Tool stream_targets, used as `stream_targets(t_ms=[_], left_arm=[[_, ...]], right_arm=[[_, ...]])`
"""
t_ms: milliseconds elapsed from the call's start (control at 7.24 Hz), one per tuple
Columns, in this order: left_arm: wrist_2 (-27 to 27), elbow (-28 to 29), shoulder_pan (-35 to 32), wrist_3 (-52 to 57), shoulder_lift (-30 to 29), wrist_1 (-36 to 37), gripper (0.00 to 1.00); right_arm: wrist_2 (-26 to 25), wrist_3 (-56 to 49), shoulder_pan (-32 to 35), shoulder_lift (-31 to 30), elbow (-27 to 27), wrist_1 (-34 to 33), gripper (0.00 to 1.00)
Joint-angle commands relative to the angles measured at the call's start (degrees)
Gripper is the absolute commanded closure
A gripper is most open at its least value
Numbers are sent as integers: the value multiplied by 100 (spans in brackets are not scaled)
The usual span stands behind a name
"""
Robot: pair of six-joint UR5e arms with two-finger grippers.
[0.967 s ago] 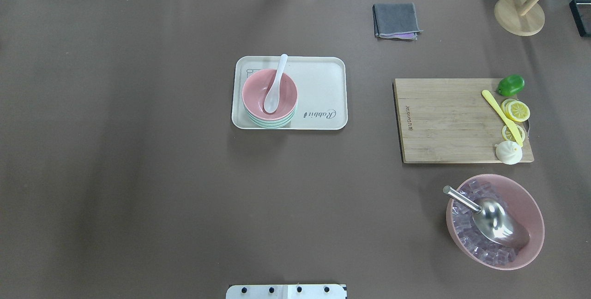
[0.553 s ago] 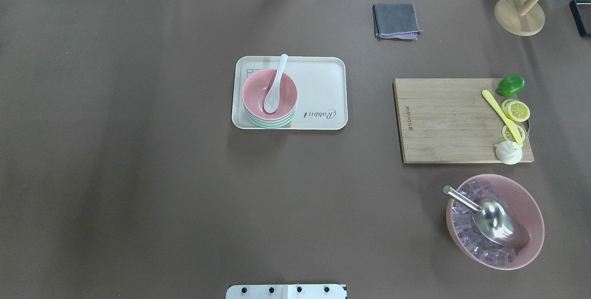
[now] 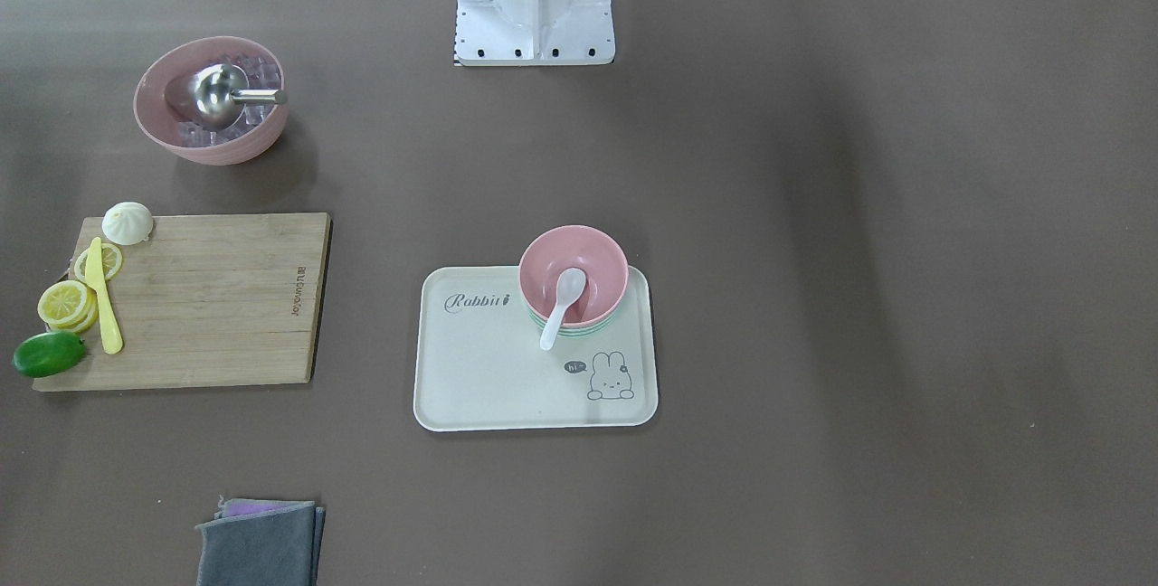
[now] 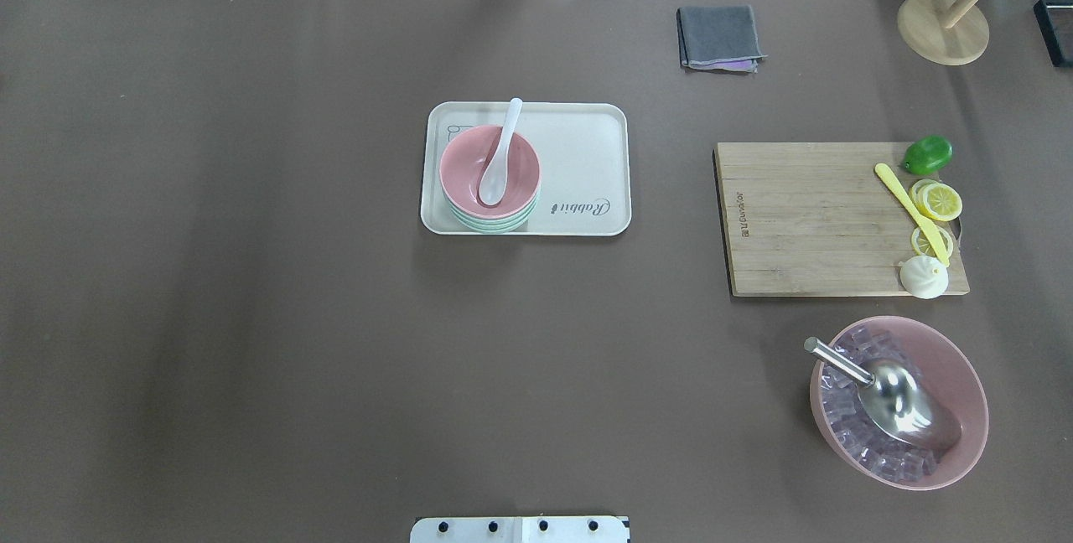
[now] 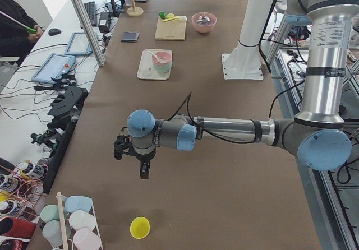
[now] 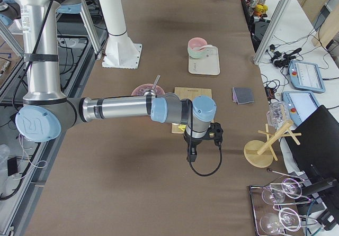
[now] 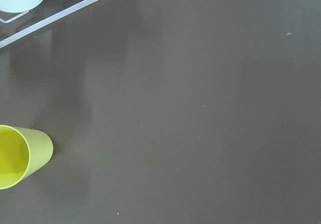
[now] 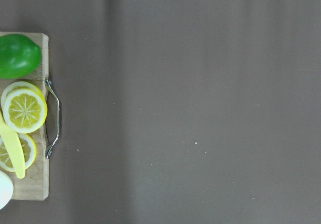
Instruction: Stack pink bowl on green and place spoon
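A pink bowl (image 4: 469, 170) sits stacked on green bowls (image 4: 495, 224) at the left end of a cream tray (image 4: 587, 157). A white spoon (image 4: 500, 153) lies in the pink bowl with its handle over the far rim. The stack also shows in the front view (image 3: 593, 260). My left gripper (image 5: 143, 171) hangs over bare table far from the tray, near a yellow cup (image 5: 139, 227). My right gripper (image 6: 190, 155) hangs beyond the cutting board (image 6: 193, 94). Both show only in side views, so I cannot tell whether they are open or shut.
A wooden cutting board (image 4: 821, 216) carries a lime, lemon slices, a yellow knife and a bun. A large pink bowl (image 4: 964, 375) holds ice cubes and a metal scoop (image 4: 897, 396). A grey cloth (image 4: 719, 36) and a wooden stand (image 4: 943, 28) lie at the far side.
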Motion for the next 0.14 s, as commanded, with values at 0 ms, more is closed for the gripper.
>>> stream_targets(t_ms=[0], left_arm=[[-6,-8,2,-9,-28,9,2]], right_arm=[[5,9,6,-1,19,0,0]])
